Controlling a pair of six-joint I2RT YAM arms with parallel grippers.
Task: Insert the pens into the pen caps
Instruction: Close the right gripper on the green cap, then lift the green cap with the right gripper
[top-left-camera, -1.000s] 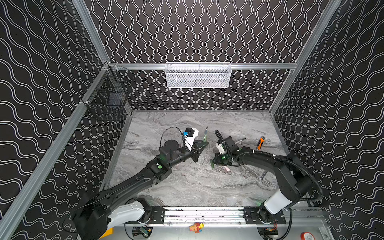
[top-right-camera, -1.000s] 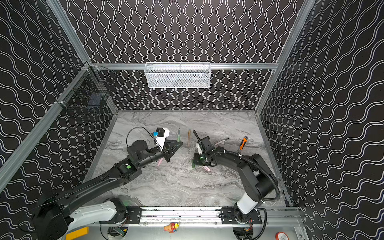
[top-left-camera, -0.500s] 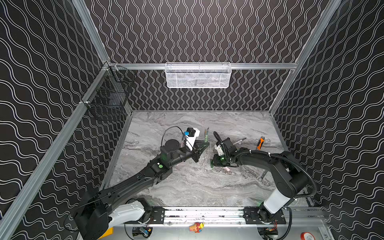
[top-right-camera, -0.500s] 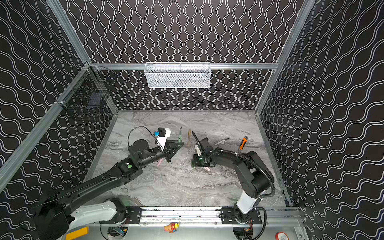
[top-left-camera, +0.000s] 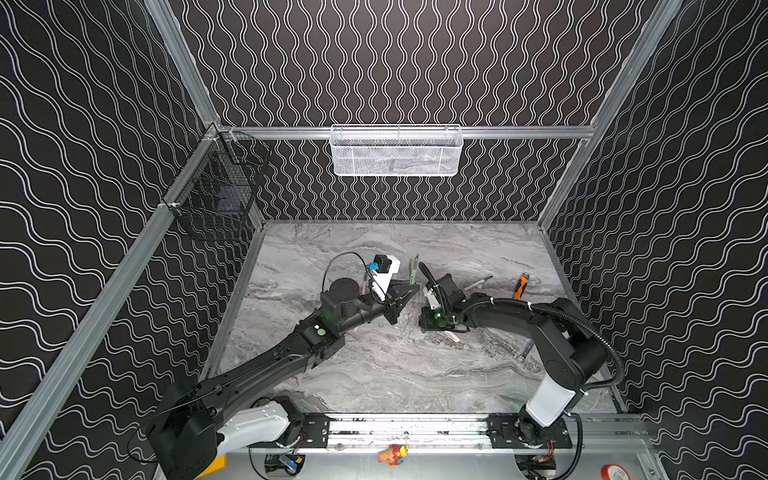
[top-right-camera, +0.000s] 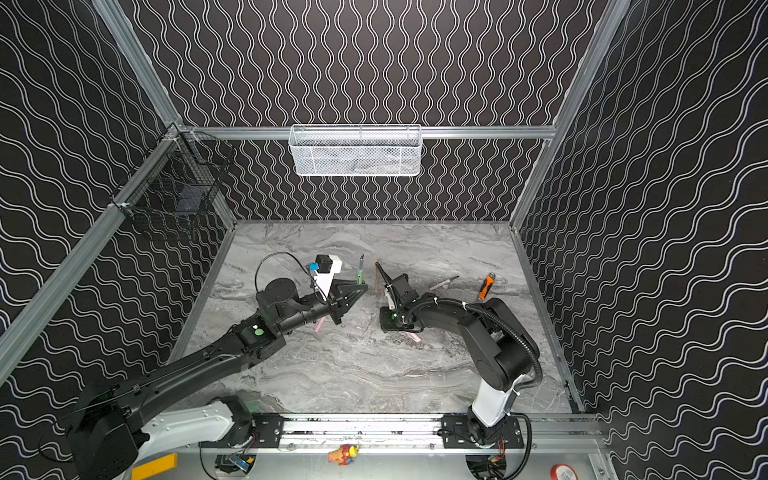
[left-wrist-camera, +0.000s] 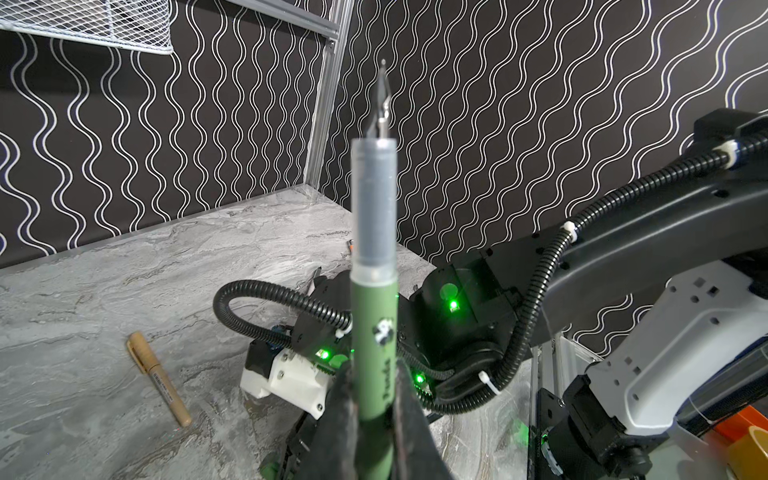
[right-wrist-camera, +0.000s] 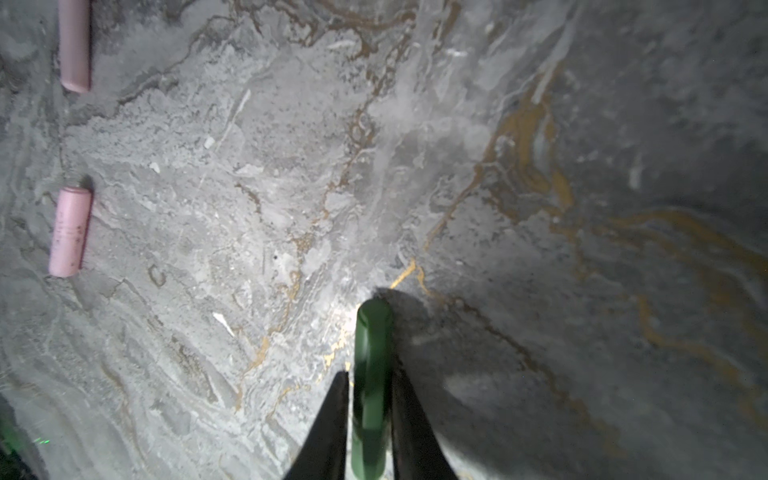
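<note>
While my left claw (left-wrist-camera: 376, 399) clamps the green pen (left-wrist-camera: 374, 316) by its barrel — nib up, clear of the table (left-wrist-camera: 83, 270) — my right claw (right-wrist-camera: 370, 386) sits low, narrow, closing on the green cap (right-wrist-camera: 372, 332), which lies on the table. One pink cap (right-wrist-camera: 70, 230) lies well apart from it; gold pen (left-wrist-camera: 160, 380) flat on the table.

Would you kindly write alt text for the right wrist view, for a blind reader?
The right gripper is closing on a dark green pen cap between its fingers, on the grey marble table. A pale pink pen cap lies nearby; another pink tube runs out of frame.
</note>
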